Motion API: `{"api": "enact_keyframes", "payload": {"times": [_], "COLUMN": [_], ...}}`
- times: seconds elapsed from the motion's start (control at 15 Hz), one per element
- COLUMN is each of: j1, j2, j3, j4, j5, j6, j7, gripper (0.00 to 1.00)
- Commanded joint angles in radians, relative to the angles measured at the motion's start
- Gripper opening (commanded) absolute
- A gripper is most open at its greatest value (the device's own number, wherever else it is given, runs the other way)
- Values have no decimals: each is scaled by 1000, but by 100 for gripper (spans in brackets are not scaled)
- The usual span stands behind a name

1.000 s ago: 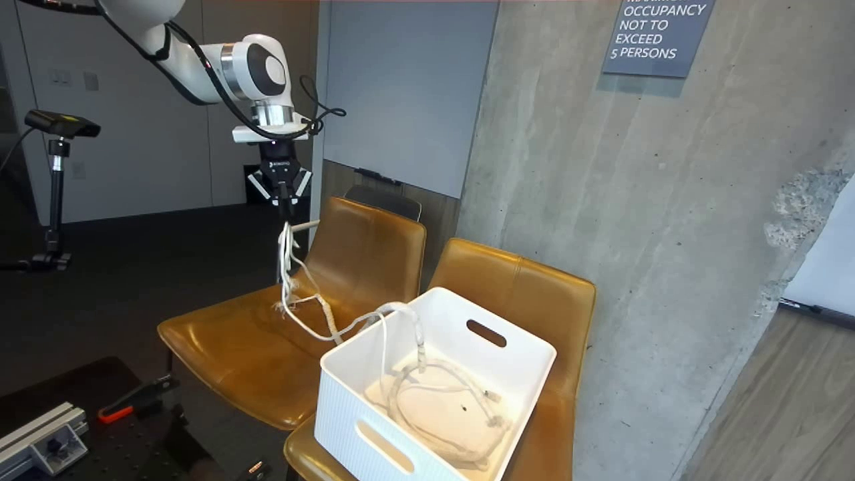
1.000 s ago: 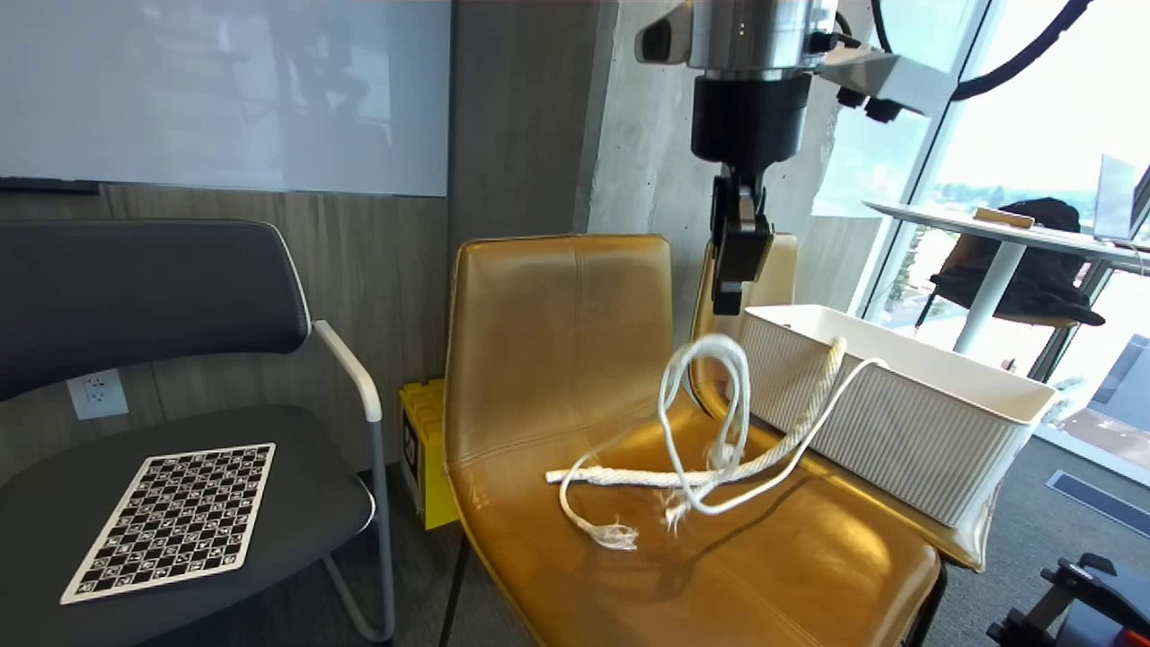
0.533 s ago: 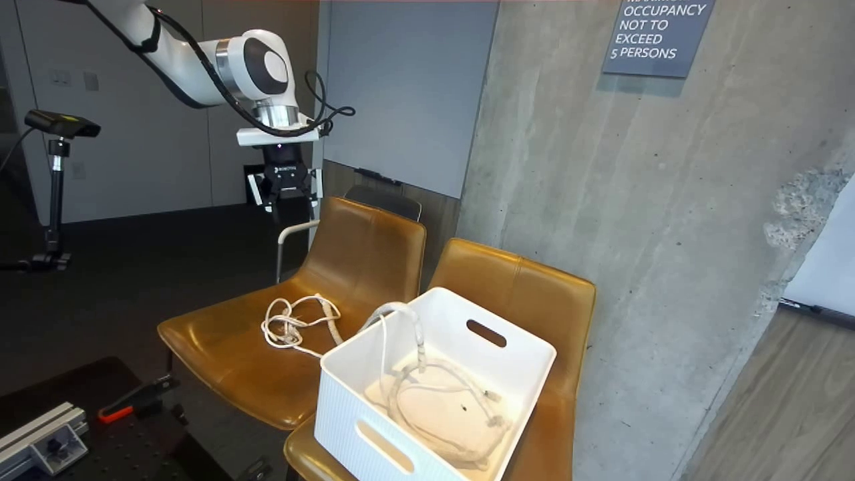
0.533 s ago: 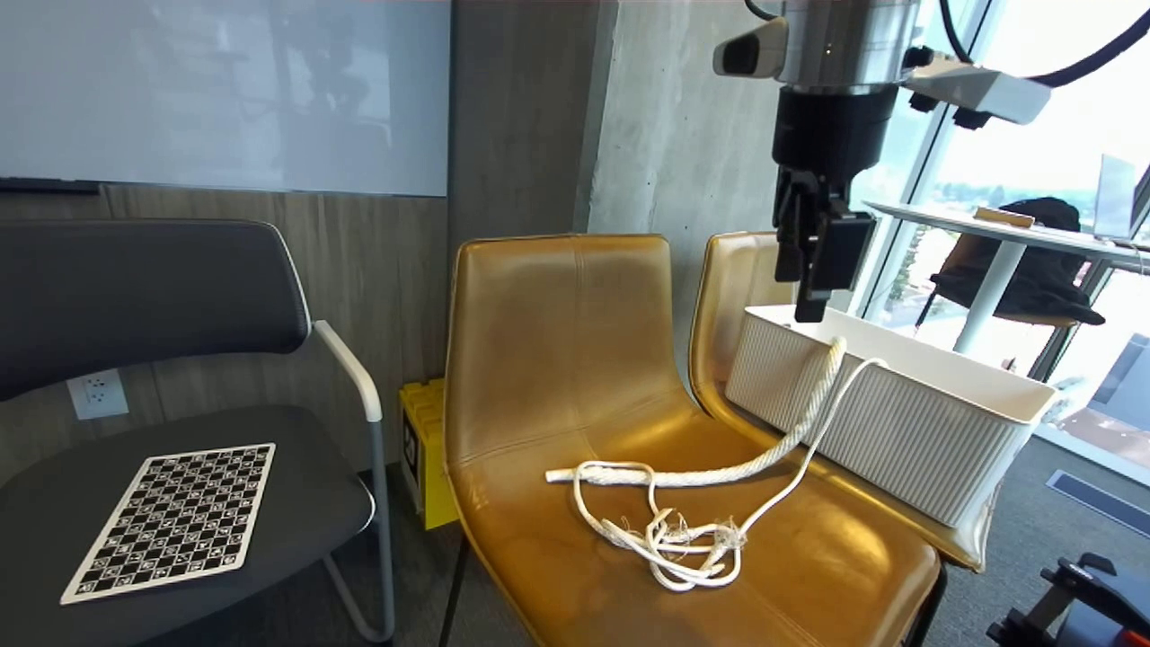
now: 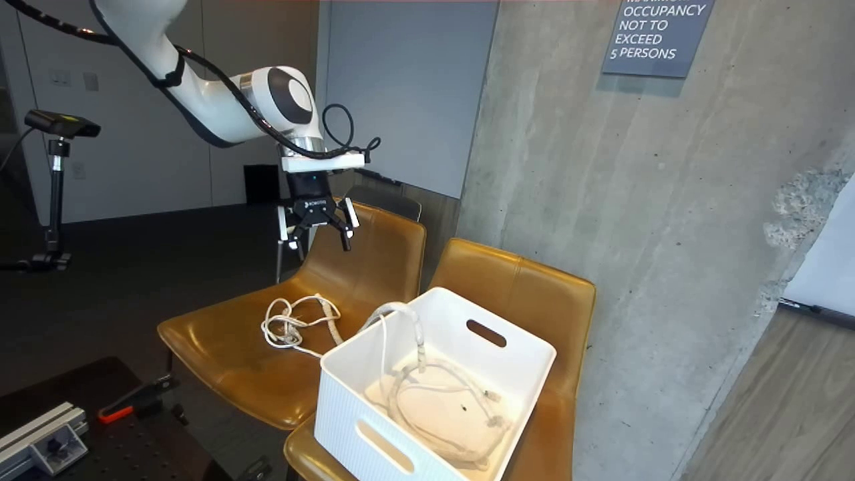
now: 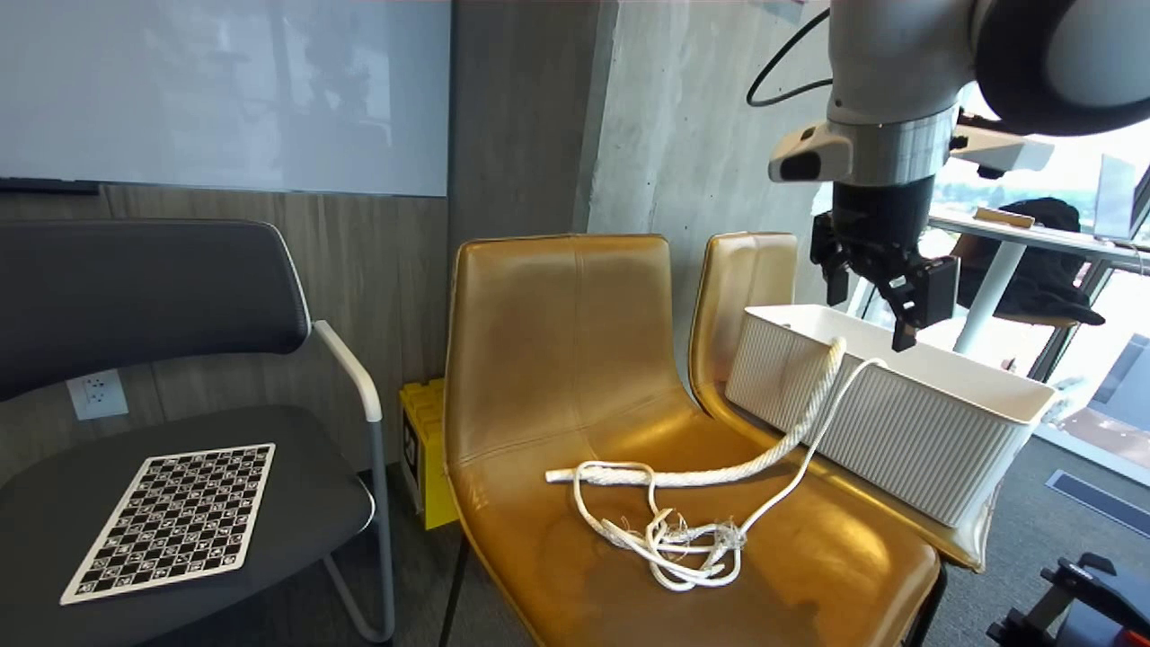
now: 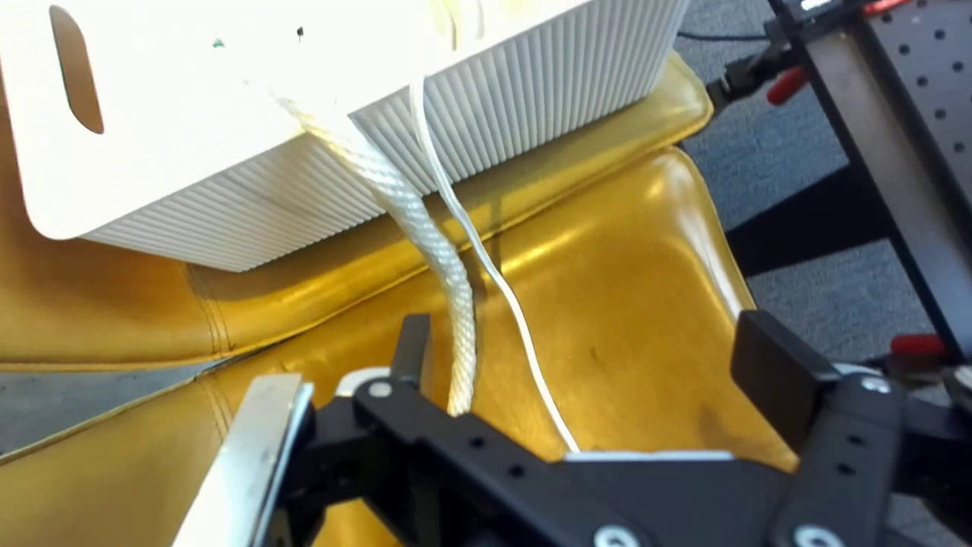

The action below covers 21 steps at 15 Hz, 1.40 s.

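My gripper (image 5: 322, 246) hangs wide open above the brown chair (image 6: 557, 359), with nothing between its fingers. In the wrist view its finger pads (image 7: 790, 380) stand far apart. Well below the jaws, a thick white rope (image 7: 456, 304) and a thin white cord (image 7: 524, 327) run from the bin down onto the seat. The cord lies in a loose tangle (image 6: 687, 566) with frayed bits, in front of the rope's end. Both pass over the rim of the white ribbed bin (image 6: 898, 440). More rope (image 5: 454, 447) is coiled on the bin's floor.
The bin stands on a second brown chair (image 5: 514, 280) against the concrete wall. A dark chair (image 6: 135, 305) carries a checkered board (image 6: 175, 521), with a yellow box (image 6: 431, 449) beside it. A camera stand (image 5: 57, 180) and a metal rail (image 5: 40, 437) are near the arm.
The gripper has let go of the cord, which dropped from hanging loops into a tangle on the seat. Opened wide, the gripper has moved over towards the bin and come lower.
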Motion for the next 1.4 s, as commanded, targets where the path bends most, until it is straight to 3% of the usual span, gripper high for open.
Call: {"api": "enact_keyframes", "payload": {"times": [0.0,0.33,0.8,0.93,1.33], "j1": [-7,-3,-10,-16,-34], "j2": [111,239,308,313,326], "j3": [-35,-48,-57,-67,-66], "j4": [43,104,104,99,113], "j5": [-121,-251,-389,-431,-471], "j6": [25,41,39,39,32], "j7": [-65,-118,-204,-207,-191], "gripper": [100,100,98,73,30]}}
